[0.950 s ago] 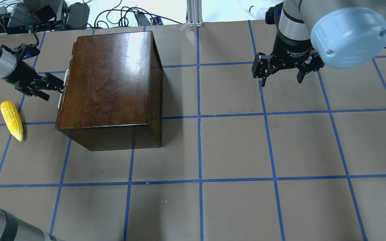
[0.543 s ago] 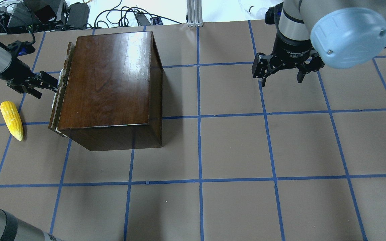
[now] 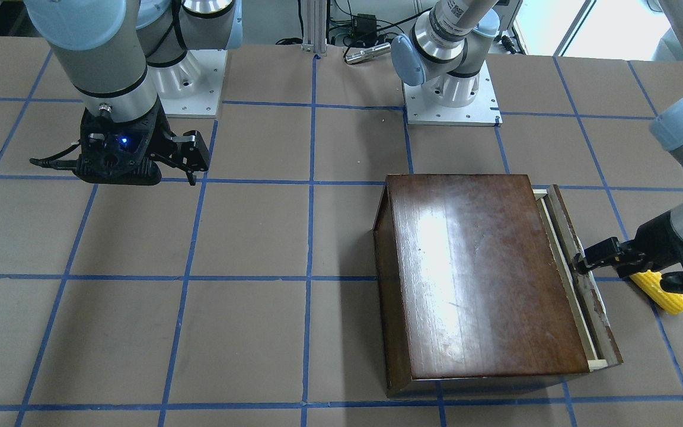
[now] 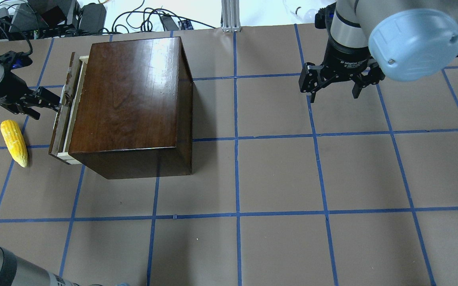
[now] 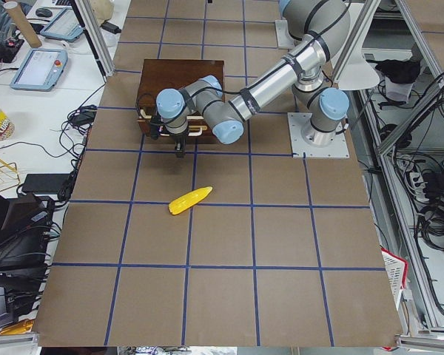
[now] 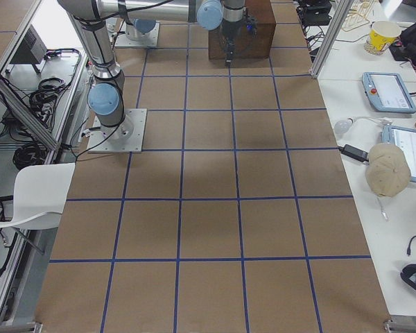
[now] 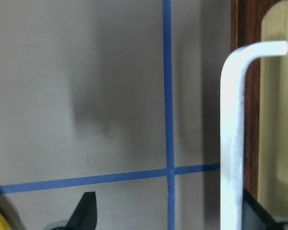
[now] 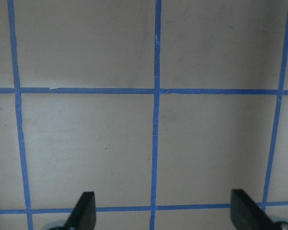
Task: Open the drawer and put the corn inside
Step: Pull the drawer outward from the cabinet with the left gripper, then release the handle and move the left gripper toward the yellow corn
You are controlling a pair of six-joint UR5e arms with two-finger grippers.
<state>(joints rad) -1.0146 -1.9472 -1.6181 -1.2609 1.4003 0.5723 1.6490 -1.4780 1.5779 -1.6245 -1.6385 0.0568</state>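
corn (image 4: 14,143) lies near left hand (image 4: 56,104)

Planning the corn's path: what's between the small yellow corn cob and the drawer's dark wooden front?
Overhead view: only bare brown table paper and blue tape between corn and drawer.

White lettering on the black collar (image 4: 352,62) above the right end effector (image 4: 334,94) is illegible.
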